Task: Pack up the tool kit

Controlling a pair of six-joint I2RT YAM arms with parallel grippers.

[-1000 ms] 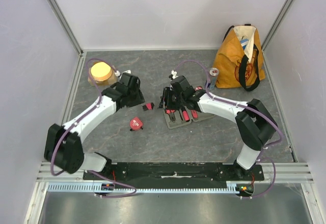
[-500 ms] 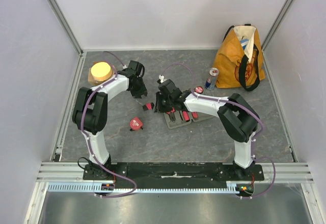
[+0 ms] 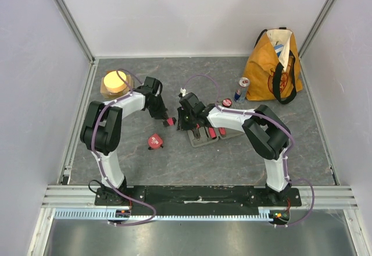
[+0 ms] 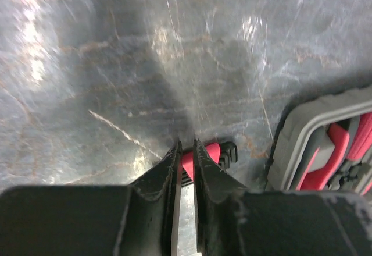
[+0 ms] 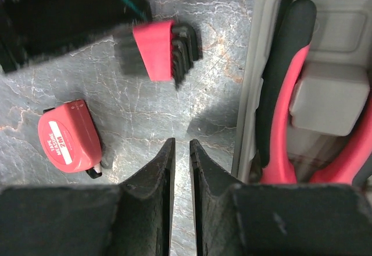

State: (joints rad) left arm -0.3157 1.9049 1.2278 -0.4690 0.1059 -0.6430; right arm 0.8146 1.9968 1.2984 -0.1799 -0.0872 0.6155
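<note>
The red tape measure (image 5: 65, 137) is seen loose on the table (image 3: 232, 163) toward its near edge, left of the open grey case (image 5: 256, 64) at mid-table. The right gripper (image 5: 182, 151) is held nearly closed on nothing beside the case's left rim; beyond, a red-and-black tool (image 5: 156, 49) lies at the tips of the left gripper (image 4: 186, 151).

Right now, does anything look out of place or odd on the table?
Two tools lie outside the open grey case: the red tape measure, and the red hex key set beside the case, at the tips of the left gripper. Nothing looks spilled or damaged.
</note>
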